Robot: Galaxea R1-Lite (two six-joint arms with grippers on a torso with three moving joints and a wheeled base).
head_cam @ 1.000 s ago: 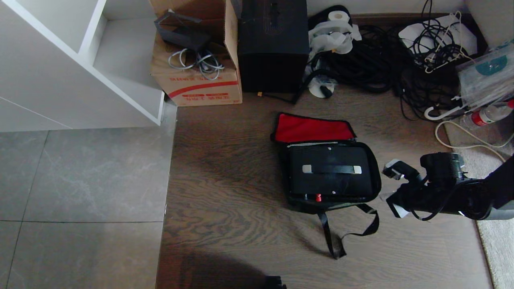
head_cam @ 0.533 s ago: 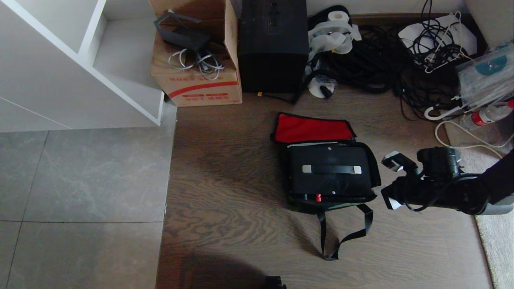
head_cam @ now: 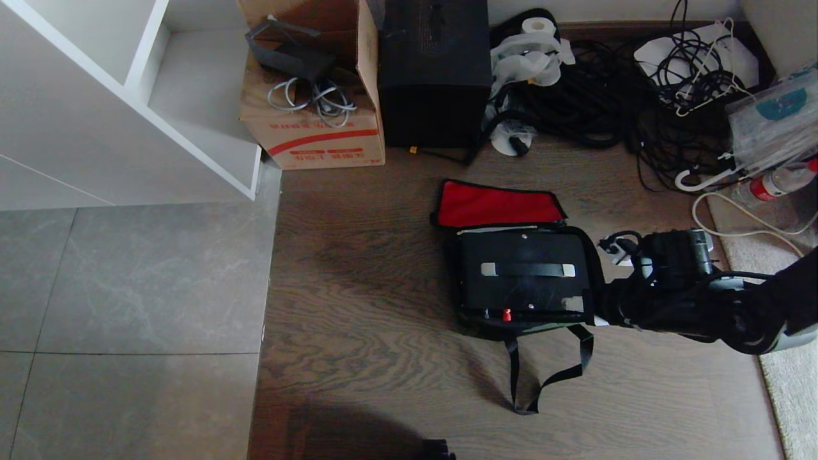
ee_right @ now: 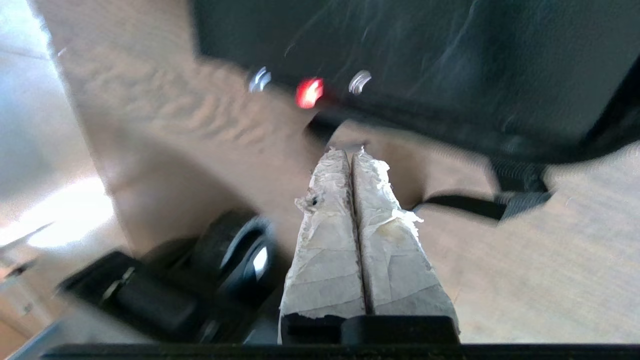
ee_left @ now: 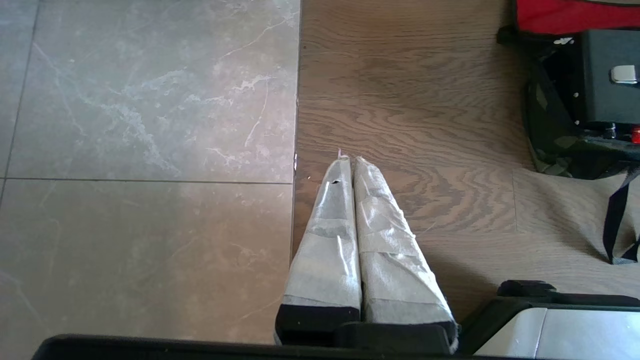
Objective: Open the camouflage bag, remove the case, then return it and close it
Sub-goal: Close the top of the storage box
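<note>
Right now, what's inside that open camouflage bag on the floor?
A flat black case fills the camouflage bag, handle up, red latch showing. Anything underneath the case is hidden.

Brown wood-grain flooring (head_cam: 383, 332) meets grey marbled tiles (head_cam: 128, 287) on the left. A white shelving unit (head_cam: 128, 96) stands at the far left, against the tiles. A pale rug (head_cam: 789, 396) edges the right side.

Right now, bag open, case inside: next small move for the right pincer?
Probably open it and shift over the handle. The right pincer is shut at the case's near right corner, the camouflage bag's red lid is folded back, nothing is held.
</note>
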